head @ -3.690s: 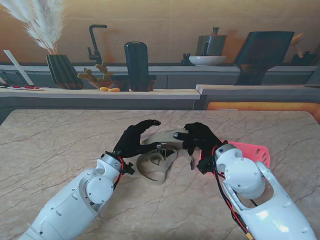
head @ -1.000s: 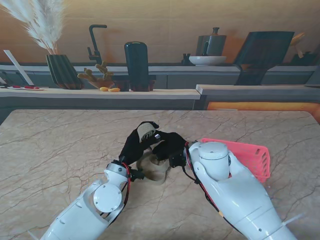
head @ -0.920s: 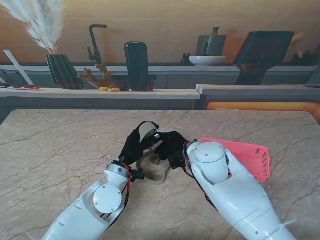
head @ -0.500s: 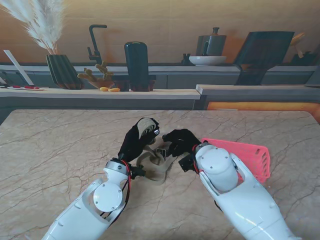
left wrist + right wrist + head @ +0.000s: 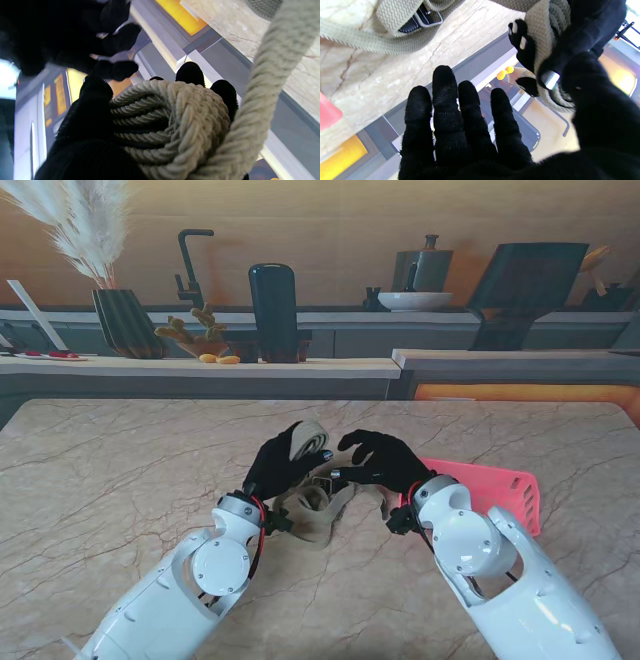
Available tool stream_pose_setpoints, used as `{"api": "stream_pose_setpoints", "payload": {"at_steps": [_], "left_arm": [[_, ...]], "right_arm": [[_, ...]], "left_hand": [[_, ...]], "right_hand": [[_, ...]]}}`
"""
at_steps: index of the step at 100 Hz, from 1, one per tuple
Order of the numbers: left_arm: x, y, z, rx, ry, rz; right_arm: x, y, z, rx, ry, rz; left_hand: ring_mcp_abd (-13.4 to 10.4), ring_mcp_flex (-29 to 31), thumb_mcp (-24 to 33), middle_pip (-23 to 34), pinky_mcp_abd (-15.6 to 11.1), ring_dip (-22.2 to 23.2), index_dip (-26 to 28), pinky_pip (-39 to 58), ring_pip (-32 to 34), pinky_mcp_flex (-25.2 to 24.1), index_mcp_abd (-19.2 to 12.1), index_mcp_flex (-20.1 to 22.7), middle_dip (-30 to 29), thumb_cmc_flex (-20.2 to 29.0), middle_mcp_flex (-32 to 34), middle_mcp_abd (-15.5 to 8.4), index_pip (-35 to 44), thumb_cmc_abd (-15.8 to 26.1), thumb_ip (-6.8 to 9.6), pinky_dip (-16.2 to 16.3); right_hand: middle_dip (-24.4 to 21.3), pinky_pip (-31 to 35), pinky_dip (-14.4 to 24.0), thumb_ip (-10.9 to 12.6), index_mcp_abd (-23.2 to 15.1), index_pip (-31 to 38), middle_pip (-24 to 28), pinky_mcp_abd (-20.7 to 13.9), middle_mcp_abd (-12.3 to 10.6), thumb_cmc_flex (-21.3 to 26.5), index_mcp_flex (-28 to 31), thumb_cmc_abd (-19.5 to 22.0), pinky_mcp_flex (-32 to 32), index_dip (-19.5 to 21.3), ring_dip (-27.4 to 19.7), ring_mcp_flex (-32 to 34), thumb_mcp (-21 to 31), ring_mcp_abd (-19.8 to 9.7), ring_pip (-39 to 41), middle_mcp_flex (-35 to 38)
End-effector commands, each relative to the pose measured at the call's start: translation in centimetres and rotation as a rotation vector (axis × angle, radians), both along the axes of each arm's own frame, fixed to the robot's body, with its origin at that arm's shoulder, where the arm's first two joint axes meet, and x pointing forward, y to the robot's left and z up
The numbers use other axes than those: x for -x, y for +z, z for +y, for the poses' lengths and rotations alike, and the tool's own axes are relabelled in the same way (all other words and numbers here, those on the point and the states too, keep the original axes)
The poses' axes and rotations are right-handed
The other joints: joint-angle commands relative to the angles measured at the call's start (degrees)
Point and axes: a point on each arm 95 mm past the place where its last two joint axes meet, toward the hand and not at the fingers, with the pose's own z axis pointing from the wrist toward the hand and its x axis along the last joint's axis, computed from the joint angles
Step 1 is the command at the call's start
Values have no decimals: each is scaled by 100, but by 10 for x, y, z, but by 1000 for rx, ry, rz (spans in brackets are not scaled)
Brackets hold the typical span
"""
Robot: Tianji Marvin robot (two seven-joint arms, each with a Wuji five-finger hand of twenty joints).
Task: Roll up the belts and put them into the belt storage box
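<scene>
A beige woven belt lies in the middle of the table, its loose loop (image 5: 312, 518) nearer to me than both hands. One end is wound into a coil (image 5: 308, 440) and my left hand (image 5: 281, 467) is shut on it, raised off the table. In the left wrist view the coil (image 5: 172, 120) sits between the fingers, and a strand (image 5: 272, 65) runs off from it. My right hand (image 5: 378, 461) is open just right of the coil, fingers spread towards it. The right wrist view shows those fingers (image 5: 460, 125), the coil (image 5: 540, 30) and the belt's buckle (image 5: 420, 15) on the table. The pink storage box (image 5: 503, 491) stands right of my right hand.
The marble table's far edge (image 5: 330, 402) meets a counter with a dark vase of pampas grass (image 5: 125, 320), a tall black cylinder (image 5: 273, 311), a faucet and a bowl. Bare marble (image 5: 110, 470) stretches to the left of my arms.
The belt end, flat between both hands at first, is now a coil in my left hand. Over the last half second my right arm swung right and its fingers opened beside the coil.
</scene>
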Motion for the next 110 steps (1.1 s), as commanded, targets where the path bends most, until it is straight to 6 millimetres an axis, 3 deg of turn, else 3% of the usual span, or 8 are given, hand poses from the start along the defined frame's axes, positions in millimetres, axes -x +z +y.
{"api": "stream_pose_setpoints", "payload": {"at_steps": [1, 10, 17, 29, 60, 94, 102, 110], "left_arm": [[-3, -1, 2, -16, 4, -8], [-6, -2, 3, -75, 1, -40], [-7, -3, 4, -119, -3, -62], [-10, -5, 4, -194, -12, -103], [-12, -6, 4, -292, -27, -157], [-14, -7, 6, -338, -32, -179], [-14, -7, 6, -343, -33, -181], [-14, -7, 6, -344, -34, -181]], "right_arm": [[3, 3, 6, -12, 4, -25], [2, 4, 8, 4, 10, -63], [1, 4, 10, 3, 9, -73], [-2, 4, 16, 3, -19, -89], [-13, 0, 27, 152, -43, -109], [-23, -3, 50, 99, -24, -45], [-24, -3, 54, 89, -23, -37], [-24, -3, 57, 82, -23, -30]], "left_hand": [[-225, 835, 1041, 866, 80, 341, 193, 444, 1115, 249, -214, 116, 265, 60, 442, -523, 452, -57, 196, -4], [-267, 1049, 1775, 971, 140, 468, 391, 690, 1465, 512, -200, 205, 269, -343, 568, -497, 620, -424, 138, -51], [-300, 1059, 1965, 1017, 168, 550, 517, 797, 1742, 630, -193, 242, 282, -440, 619, -492, 708, -539, 136, -48], [-302, 1065, 2062, 1040, 208, 556, 633, 861, 1898, 687, -182, 272, 291, -467, 642, -458, 772, -593, 134, -42], [-328, 1059, 2139, 1027, 214, 483, 715, 835, 1923, 697, -200, 297, 283, -490, 649, -467, 758, -601, 109, -94], [-314, 1057, 2177, 1023, 221, 453, 732, 812, 1918, 688, -200, 301, 287, -486, 652, -463, 743, -632, 115, -122], [-314, 1057, 2190, 1022, 226, 449, 729, 815, 1919, 695, -202, 315, 287, -485, 662, -448, 738, -646, 117, -126], [-312, 1056, 2194, 1021, 222, 445, 726, 811, 1919, 687, -204, 322, 287, -494, 664, -451, 731, -646, 113, -131]], "right_hand": [[-62, -78, 102, 108, 142, -197, -99, 28, 89, -482, -154, 75, 44, -21, -50, -115, -324, -52, -106, -129], [-124, -103, 133, 93, 212, -372, -161, 117, 160, -1286, -42, 247, 125, 3, -104, -15, -125, 29, -203, -19], [-146, -76, 142, 71, 254, -438, -162, 163, 215, -1818, 47, 453, 182, 38, -92, 45, 109, 103, -191, 98], [-111, 113, 184, 89, 381, -363, 19, 307, 356, -1979, 478, 695, 378, 91, 10, 394, 168, 283, 76, 528], [-7, 1240, 121, 116, 512, 11, 744, 693, 486, -1778, 1644, 1324, 1222, 339, 166, 1676, -274, 413, 1135, 1781], [-20, 1602, -70, 185, 383, 106, 894, 636, 437, -1444, 2003, 1496, 1378, 393, 84, 1994, -459, 378, 1391, 2131], [-11, 1674, -110, 243, 356, 190, 945, 617, 429, -1114, 2037, 1591, 1395, 443, 77, 2041, -527, 377, 1464, 2184], [-29, 1751, -188, 393, 299, 255, 975, 586, 388, -344, 2093, 1778, 1417, 439, 41, 2088, -966, 361, 1518, 2253]]}}
